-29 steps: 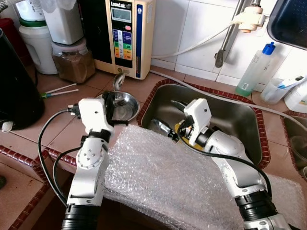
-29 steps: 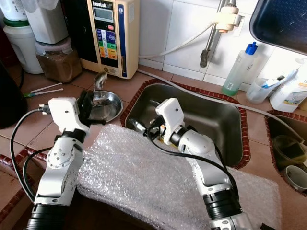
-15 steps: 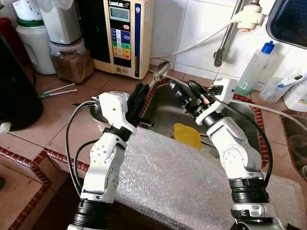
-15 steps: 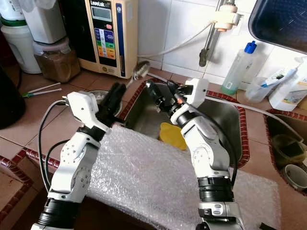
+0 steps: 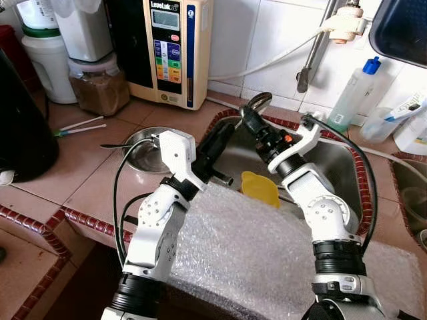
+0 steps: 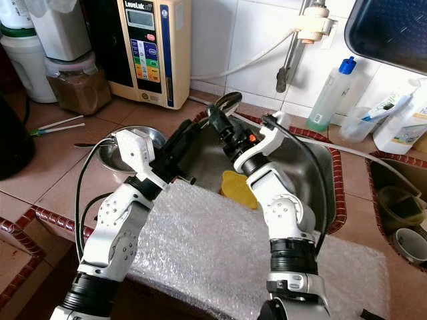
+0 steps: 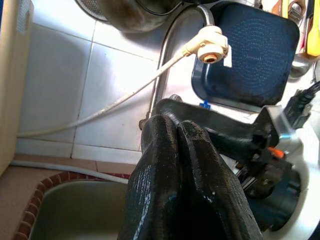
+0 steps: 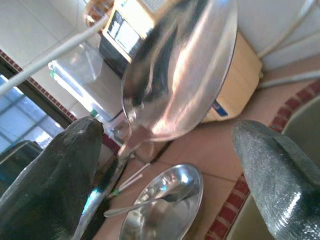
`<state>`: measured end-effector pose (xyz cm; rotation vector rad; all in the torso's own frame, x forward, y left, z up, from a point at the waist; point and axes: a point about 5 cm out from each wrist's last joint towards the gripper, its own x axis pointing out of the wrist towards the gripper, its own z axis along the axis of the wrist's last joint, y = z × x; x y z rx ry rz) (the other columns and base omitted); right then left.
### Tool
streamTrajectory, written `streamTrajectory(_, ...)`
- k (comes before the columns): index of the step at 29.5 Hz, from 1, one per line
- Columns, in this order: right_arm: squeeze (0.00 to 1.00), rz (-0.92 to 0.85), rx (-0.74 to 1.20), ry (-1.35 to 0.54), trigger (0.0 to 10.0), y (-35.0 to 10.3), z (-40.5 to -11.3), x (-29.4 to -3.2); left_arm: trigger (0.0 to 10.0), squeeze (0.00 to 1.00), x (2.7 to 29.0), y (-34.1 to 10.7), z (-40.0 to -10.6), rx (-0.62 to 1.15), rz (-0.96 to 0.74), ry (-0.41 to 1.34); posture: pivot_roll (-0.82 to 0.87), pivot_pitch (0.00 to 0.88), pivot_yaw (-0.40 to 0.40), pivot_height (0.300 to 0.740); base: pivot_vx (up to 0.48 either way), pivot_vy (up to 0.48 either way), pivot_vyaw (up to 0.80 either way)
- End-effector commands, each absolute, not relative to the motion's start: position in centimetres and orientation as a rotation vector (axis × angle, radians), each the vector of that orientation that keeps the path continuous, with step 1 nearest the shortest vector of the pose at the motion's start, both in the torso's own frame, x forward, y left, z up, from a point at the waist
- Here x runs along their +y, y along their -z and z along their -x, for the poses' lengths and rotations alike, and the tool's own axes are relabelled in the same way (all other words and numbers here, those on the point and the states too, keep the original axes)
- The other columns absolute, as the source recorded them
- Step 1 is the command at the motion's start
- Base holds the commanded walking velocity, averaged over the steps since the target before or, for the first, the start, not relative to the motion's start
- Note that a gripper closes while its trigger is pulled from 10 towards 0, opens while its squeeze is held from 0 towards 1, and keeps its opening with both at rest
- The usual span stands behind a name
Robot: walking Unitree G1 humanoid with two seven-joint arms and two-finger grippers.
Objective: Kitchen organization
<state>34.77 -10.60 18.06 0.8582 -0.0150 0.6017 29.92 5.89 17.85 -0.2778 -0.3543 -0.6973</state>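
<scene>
A shiny metal spoon (image 5: 259, 101) is raised over the left side of the steel sink (image 5: 333, 160). My left gripper (image 5: 225, 132) points up to the right just below it, fingers pressed together (image 7: 172, 130), apparently shut on the handle, which is hidden. My right gripper (image 5: 248, 119) meets it from the right. Its fingers (image 8: 60, 170) stand wide apart on either side of the spoon's bowl (image 8: 185, 65). On the counter to the left, a steel bowl (image 5: 143, 160) holds a second spoon (image 5: 113, 145).
Bubble wrap (image 5: 253, 253) covers the counter's front edge. A yellow piece (image 5: 260, 189) lies in the sink. A water machine (image 5: 167, 47), a brown-filled jar (image 5: 100, 83) and a black appliance (image 5: 20, 120) line the left. A clear bottle (image 5: 357, 93) stands behind the sink.
The left gripper has lifted the spoon from beside the steel bowl and carried it right, over the sink. The right gripper rose out of the sink to meet it.
</scene>
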Motion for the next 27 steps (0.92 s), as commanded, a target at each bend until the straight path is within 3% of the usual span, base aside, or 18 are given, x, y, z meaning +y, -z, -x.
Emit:
streamTrajectory(1,0.0,-0.867,-0.035,-0.588,10.0,-18.7,-35.3,-10.7,0.0,0.0,5.2,-18.3,-30.0,-0.367,0.282,0.736,0.05,0.0,-0.048,0.74,0.0,0.0,0.0)
streamTrajectory(2,0.0,-0.875,-0.044,-0.574,3.0,-18.8,-35.5,-10.6,0.0,0.0,5.2,-18.3,-30.0,-0.366,0.281,0.739,0.05,0.0,-0.049,0.74,0.0,0.0,0.0)
streamTrajectory(3,0.0,-0.886,-0.055,-0.563,0.0,-18.9,-35.8,-10.7,0.0,0.0,5.1,-18.3,-30.0,-0.366,0.28,0.741,0.05,0.0,-0.05,0.74,0.0,0.0,0.0)
streamTrajectory(27,0.0,-0.891,-0.085,-0.415,0.0,-18.5,-37.4,-12.6,0.0,0.0,5.5,-18.0,-30.5,-0.359,0.289,0.706,0.06,0.0,-0.077,0.74,0.0,0.0,0.0)
